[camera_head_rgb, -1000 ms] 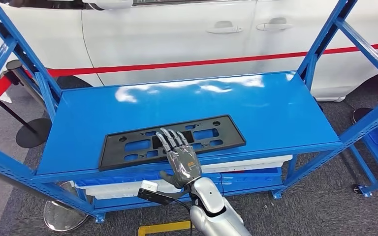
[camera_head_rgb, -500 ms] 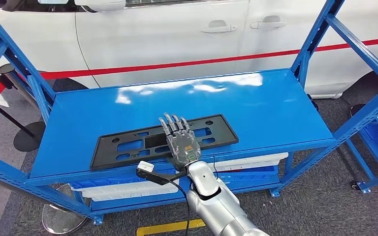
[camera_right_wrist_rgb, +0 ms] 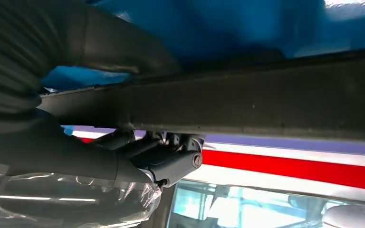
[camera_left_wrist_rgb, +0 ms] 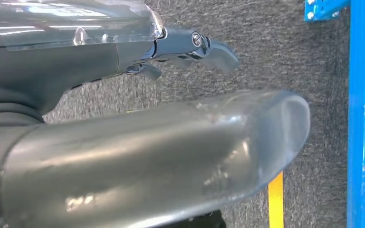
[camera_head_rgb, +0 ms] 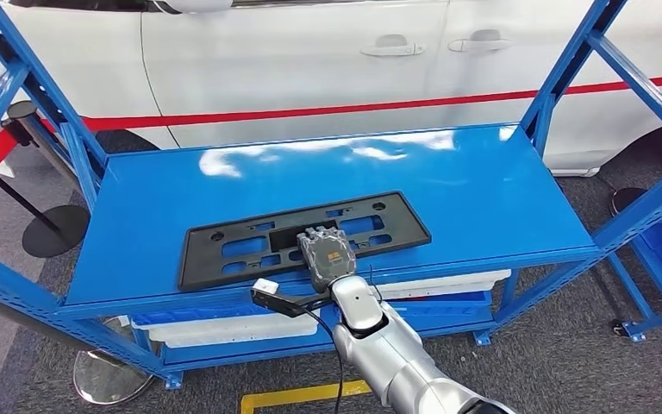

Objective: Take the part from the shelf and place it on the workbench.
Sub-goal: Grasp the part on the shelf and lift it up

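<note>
On the glossy blue shelf (camera_head_rgb: 483, 198), near its front edge, lies the black part (camera_head_rgb: 250, 246), a flat plate frame with cutouts. The right robot hand (camera_head_rgb: 327, 252) is curled over its front rim, gripping it. Behind: white car (camera_head_rgb: 310, 52), red barrier tape (camera_head_rgb: 310, 112), grey carpet. The left robot hand (camera_left_wrist_rgb: 190, 45) hangs over the carpet, grip hard to tell.

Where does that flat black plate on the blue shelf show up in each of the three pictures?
Head view: the black plate lies on the shelf, near its front edge, under the right hand.
Left wrist view: not in it.
Right wrist view: the dark bar across the middle, seen edge-on.
Shared landmark: the blue shelf, plus the red stripe behind it.
</note>
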Tool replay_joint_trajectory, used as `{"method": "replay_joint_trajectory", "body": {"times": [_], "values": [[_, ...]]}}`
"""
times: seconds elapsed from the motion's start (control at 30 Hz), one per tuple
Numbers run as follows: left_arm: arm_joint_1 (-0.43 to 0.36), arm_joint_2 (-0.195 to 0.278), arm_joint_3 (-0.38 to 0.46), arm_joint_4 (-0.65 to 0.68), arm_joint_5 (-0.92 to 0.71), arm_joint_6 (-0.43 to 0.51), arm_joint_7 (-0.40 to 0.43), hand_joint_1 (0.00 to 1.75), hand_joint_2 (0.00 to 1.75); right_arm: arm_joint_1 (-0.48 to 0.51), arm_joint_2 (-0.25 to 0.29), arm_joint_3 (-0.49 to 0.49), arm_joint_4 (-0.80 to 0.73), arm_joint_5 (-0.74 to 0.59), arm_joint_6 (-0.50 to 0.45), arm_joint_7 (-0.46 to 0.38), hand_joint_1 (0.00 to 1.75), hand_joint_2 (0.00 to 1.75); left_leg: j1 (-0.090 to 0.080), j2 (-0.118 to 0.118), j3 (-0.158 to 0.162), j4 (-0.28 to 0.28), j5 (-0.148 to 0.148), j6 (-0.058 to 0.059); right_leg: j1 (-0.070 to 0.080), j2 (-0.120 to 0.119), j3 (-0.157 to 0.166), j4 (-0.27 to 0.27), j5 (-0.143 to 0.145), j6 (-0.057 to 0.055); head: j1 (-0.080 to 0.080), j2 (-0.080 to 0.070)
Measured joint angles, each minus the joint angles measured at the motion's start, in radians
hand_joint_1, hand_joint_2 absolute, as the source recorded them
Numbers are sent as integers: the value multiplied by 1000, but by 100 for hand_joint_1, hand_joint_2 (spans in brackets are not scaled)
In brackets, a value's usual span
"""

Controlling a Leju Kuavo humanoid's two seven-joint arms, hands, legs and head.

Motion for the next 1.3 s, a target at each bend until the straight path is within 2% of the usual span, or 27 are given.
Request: {"method": "replay_joint_trajectory", "body": {"times": [0.07, 0.13, 0.2, 0.23, 0.27, 0.33, 0.37, 0.4, 0.43, 0.5, 0.57, 0.6, 0.67, 0.73, 0.8, 0.87, 0.9, 0.93, 0.97, 1.03, 1.07, 1.1, 1.17, 1.23, 1.3], "values": [[-6, -11, 2, 0, -15, 19, 11, 0, 0, -15, 2, 0, 16, 1, 10, 4, 175, 175, -4, -1, -2, 2, -1, -6, 6, -2, 47, -105, 38, -11, -1, 0], [-28, -57, -2, -1, -43, 87, 48, 0, 0, -30, 9, 2, 27, 2, 34, 18, 175, 175, -6, -1, -5, 1, 1, -15, 9, -4, 54, -128, 41, -14, -1, 0], [-60, -116, -10, -2, -59, 152, 84, 0, 0, -43, 21, 4, 32, 2, 58, 32, 175, 175, -6, -2, -5, 2, -1, -25, 3, -6, 59, -136, 46, -20, -1, 0], [-76, -141, -13, -2, -62, 162, 92, 0, 0, -47, 27, 4, 34, 2, 66, 34, 175, 175, -6, -1, -12, 21, -15, -28, -1, -8, 62, -143, 49, -26, -1, 0], [-87, -160, -16, -1, -62, 162, 96, 0, 0, -49, 31, 4, 36, 2, 74, 36, 175, 175, -5, -1, -27, 59, -39, -32, -4, -10, 66, -148, 52, -31, -2, 0], [-99, -183, -21, 1, -55, 153, 97, 0, 0, -46, 37, 5, 39, -5, 79, 24, 175, 175, 1, 1, -83, 185, -102, -38, -2, -9, 68, -149, 53, -36, -3, 0], [-101, -186, -22, 1, -49, 147, 95, 0, 0, -44, 38, 4, 40, -13, 79, 12, 175, 175, 3, 1, -109, 242, -121, -42, -1, -7, 68, -148, 52, -36, -3, 0], [-100, -186, -23, 2, -43, 143, 94, 0, 0, -42, 38, 2, 40, -24, 76, -3, 175, 175, 5, 1, -123, 270, -124, -45, -1, -4, 68, -147, 51, -35, -3, 0], [-99, -186, -23, 1, -38, 141, 93, 0, 0, -41, 39, 0, 40, -33, 73, -14, 175, 175, 6, 1, -118, 259, -106, -46, -2, -2, 68, -144, 50, -34, -3, 0], [-99, -185, -23, 1, -34, 138, 90, 0, 0, -41, 43, -2, 40, -43, 72, -27, 175, 175, 8, 2, -63, 140, -42, -47, -4, 1, 68, -135, 44, -26, -3, 0], [-102, -188, -24, 0, -34, 136, 89, 0, 0, -41, 46, -5, 39, -47, 71, -30, 175, 175, 6, 2, -15, 38, -8, -41, -2, 2, 62, -123, 38, -15, -4, 0], [-103, -190, -25, 0, -34, 135, 88, 0, 0, -41, 47, -6, 38, -48, 71, -31, 175, 175, 5, 1, -8, 20, -8, -36, 0, 3, 60, -120, 36, -10, -3, 0], [-103, -194, -25, 0, -34, 134, 88, 0, 0, -41, 49, -7, 37, -50, 70, -32, 175, 175, 2, -1, -10, 18, -7, -22, 1, 3, 58, -122, 38, -1, -2, 0], [-102, -197, -26, 0, -28, 135, 88, 0, 0, -38, 50, -10, 30, -91, 67, -61, 175, 175, 4, 0, -8, 12, -2, -9, -2, 2, 52, -103, 23, 8, 0, 0], [-102, -198, -25, 0, -11, 143, 90, 0, 0, -20, 50, -12, -16, -239, 66, -151, 175, 175, 6, 2, -7, 8, 1, 1, -4, 1, 11, -16, -31, 16, 4, 0], [-96, -197, -20, 0, 14, 148, 91, 0, 0, 12, 52, 2, -137, -493, 89, -252, 175, 175, 5, 6, -7, 8, 0, 5, -4, 1, -51, 111, -89, 20, 6, 0], [-92, -196, -16, 0, 25, 147, 89, 0, 0, 27, 55, 15, -217, -621, 108, -284, 175, 175, 4, 7, -6, 8, -1, 5, -4, 1, -71, 148, -97, 19, 6, 0], [-88, -194, -10, 0, 36, 145, 86, 0, 0, 42, 57, 29, -307, -733, 132, -301, 175, 175, 2, 8, -5, 8, -1, 6, -3, 0, -72, 150, -86, 17, 6, 0], [-84, -193, -4, 0, 45, 143, 82, 0, 0, 59, 58, 41, -403, -817, 156, -309, 175, 175, 1, 7, -4, 8, -2, 6, -2, 0, -54, 114, -59, 12, 6, 0], [-79, -191, 6, 0, 61, 140, 72, 0, 0, 91, 50, 59, -607, -932, 205, -309, 175, 175, -4, 0, -5, 9, -2, 5, 2, -2, 15, -21, 1, -5, 7, 0], [-75, -190, 11, 0, 66, 140, 67, 0, 0, 106, 43, 64, -710, -980, 224, -306, 175, 175, -6, -4, -6, 10, -2, 2, 5, -4, 41, -76, 19, -12, 7, 0], [-71, -189, 16, 0, 70, 142, 61, 0, 0, 116, 36, 68, -809, -1028, 239, -304, 175, 175, -7, -7, -7, 10, -2, -2, 8, -7, 57, -110, 27, -16, 7, 0], [-62, -185, 25, 0, 76, 148, 53, 0, 0, 139, 22, 60, -981, -1112, 255, -312, 175, 175, -6, -8, -6, 6, -2, -14, 10, -9, 63, -126, 30, -19, 9, 0], [-56, -180, 33, 0, 84, 151, 49, 0, 0, 171, 10, 43, -1106, -1173, 260, -331, 175, 175, -6, -4, -6, 14, -12, -24, 4, -9, 72, -140, 36, -24, 9, 0], [-54, -176, 42, 0, 92, 151, 47, 0, 0, 200, 0, 23, -1189, -1209, 258, -346, 175, 175, -4, 0, -34, 84, -59, -32, -2, -11, 80, -151, 41, -31, 7, 0]]}}
